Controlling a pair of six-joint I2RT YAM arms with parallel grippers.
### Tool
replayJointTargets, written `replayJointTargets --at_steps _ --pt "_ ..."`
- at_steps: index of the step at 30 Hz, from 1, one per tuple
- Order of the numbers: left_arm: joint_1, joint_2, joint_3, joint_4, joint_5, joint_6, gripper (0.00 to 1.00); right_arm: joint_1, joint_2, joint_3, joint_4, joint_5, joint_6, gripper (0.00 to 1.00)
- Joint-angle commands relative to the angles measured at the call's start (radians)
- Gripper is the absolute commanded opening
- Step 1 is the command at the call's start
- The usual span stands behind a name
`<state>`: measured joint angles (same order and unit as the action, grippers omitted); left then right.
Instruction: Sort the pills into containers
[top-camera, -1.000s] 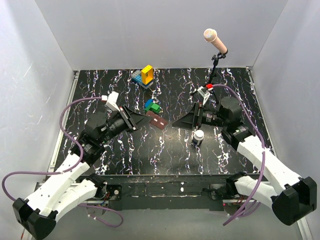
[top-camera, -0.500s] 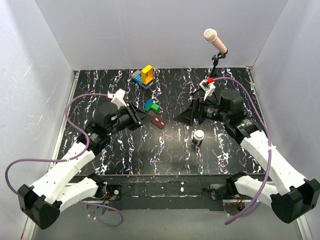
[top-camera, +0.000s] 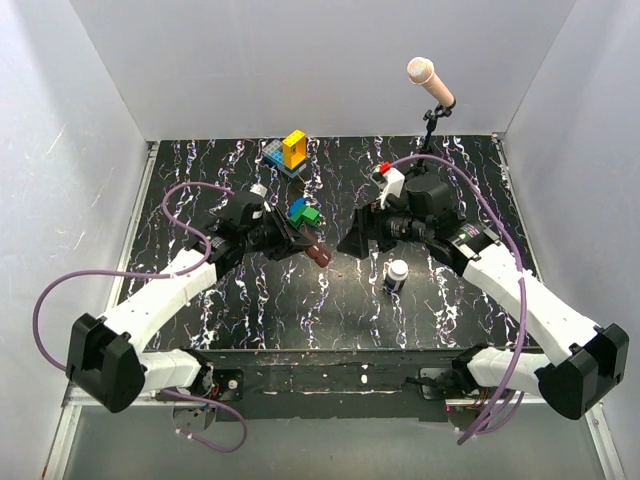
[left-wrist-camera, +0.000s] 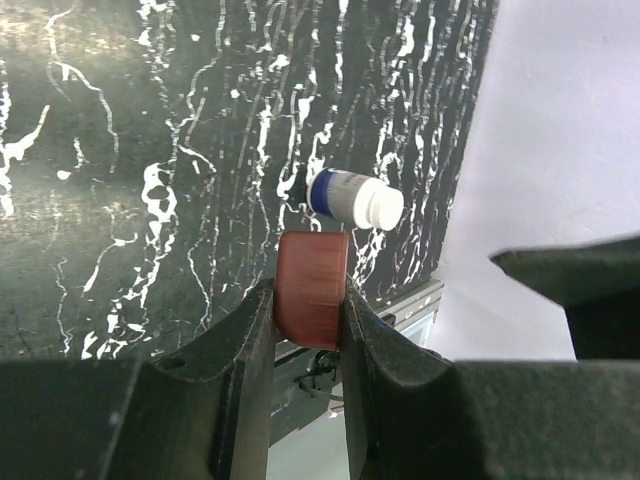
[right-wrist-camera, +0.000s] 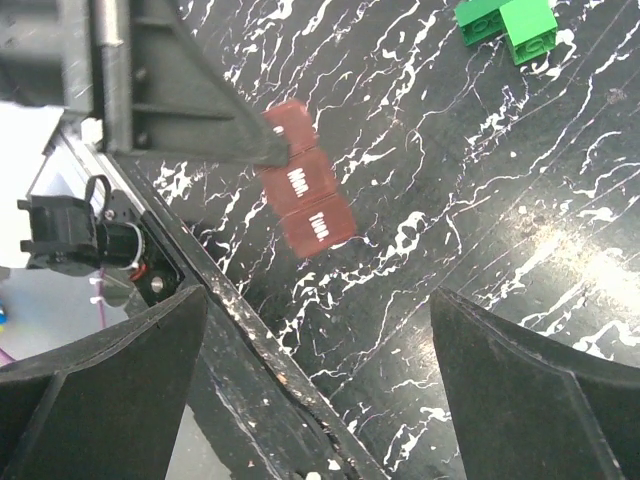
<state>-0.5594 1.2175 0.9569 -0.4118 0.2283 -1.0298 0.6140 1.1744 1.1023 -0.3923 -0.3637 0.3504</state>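
Note:
The container, a small brown pill box (top-camera: 316, 251), is pinched at one end by my left gripper (top-camera: 298, 239) and held well above the black marbled table (top-camera: 300, 300). In the left wrist view the box (left-wrist-camera: 312, 288) sticks out from between the shut fingers (left-wrist-camera: 240, 340). From the right wrist view its lids (right-wrist-camera: 305, 198) read "Mon" and "Tue". My right gripper (top-camera: 350, 242) hangs open just right of the box, with nothing between its fingers (right-wrist-camera: 100, 370). No loose pills show in any view.
A small dark bottle with a white cap (top-camera: 397, 275) stands right of centre. Blue and green blocks (top-camera: 303, 211) lie behind the box, and a yellow-and-blue stack (top-camera: 290, 150) stands farther back. A microphone on a stand (top-camera: 430, 85) rises at the back right. White walls enclose the table.
Both arms have swung in toward the table's centre. The left gripper lowered the pill box and turned it; the right gripper moved left, close to the box, and opened a little wider.

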Motion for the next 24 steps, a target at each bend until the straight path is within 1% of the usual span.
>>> replayJointTargets --at_steps 1,8,10,15,19,24 --pt "0.049 0.036 0.008 0.016 0.065 -0.026 0.00 0.053 -0.013 0.038 -0.014 0.080 -0.097 0.98" --pt "0.067 0.083 -0.004 0.085 0.164 -0.039 0.00 0.121 0.068 0.041 0.001 0.046 -0.175 0.93" --pt "0.067 0.088 -0.001 0.091 0.181 -0.033 0.00 0.145 0.096 0.053 0.001 0.066 -0.188 0.93" --pt "0.067 0.074 0.000 0.094 0.195 -0.013 0.00 0.156 0.157 0.067 0.023 0.045 -0.186 0.92" --pt "0.067 0.063 -0.006 0.090 0.203 -0.012 0.00 0.158 0.192 0.093 0.023 0.016 -0.191 0.86" --pt "0.067 0.048 -0.021 0.094 0.206 -0.015 0.00 0.159 0.215 0.102 0.017 0.026 -0.192 0.79"
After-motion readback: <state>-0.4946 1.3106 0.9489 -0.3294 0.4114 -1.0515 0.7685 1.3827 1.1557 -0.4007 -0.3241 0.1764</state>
